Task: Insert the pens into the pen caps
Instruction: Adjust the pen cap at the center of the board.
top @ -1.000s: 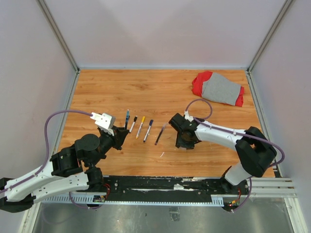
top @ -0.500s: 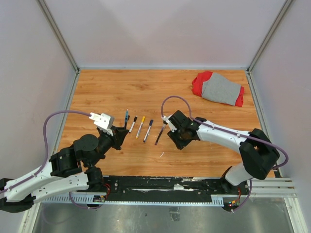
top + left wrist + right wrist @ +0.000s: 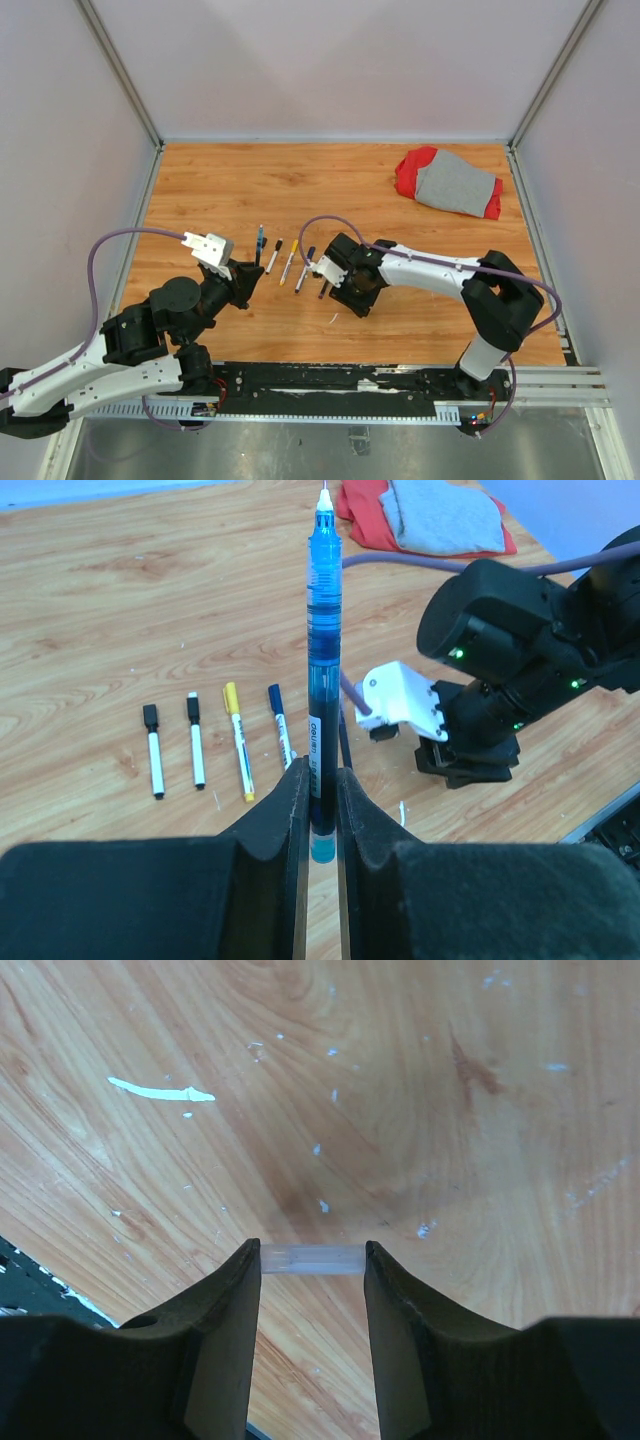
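My left gripper (image 3: 318, 780) is shut on a blue pen (image 3: 322, 630), which it holds upright by the lower end, white tip up. From above, this blue pen (image 3: 261, 240) stands at the left end of a row of pens (image 3: 289, 262) lying on the wood. Most of those pens (image 3: 238, 740) have white barrels and black, yellow or blue ends. My right gripper (image 3: 312, 1260) is shut on a short clear pen cap (image 3: 312, 1259), gripped end to end between the fingertips just above the table. That right gripper (image 3: 350, 290) hangs at the row's right end and hides part of a dark pen (image 3: 326, 284).
A small white scrap (image 3: 160, 1090) lies on the wood near the right gripper, also visible from above as the scrap (image 3: 334, 319). A red and grey cloth (image 3: 450, 182) lies at the back right. White walls enclose the table.
The right arm has swung left from mid-table to the right end of the pen row. The left arm and its blue pen have stayed put.
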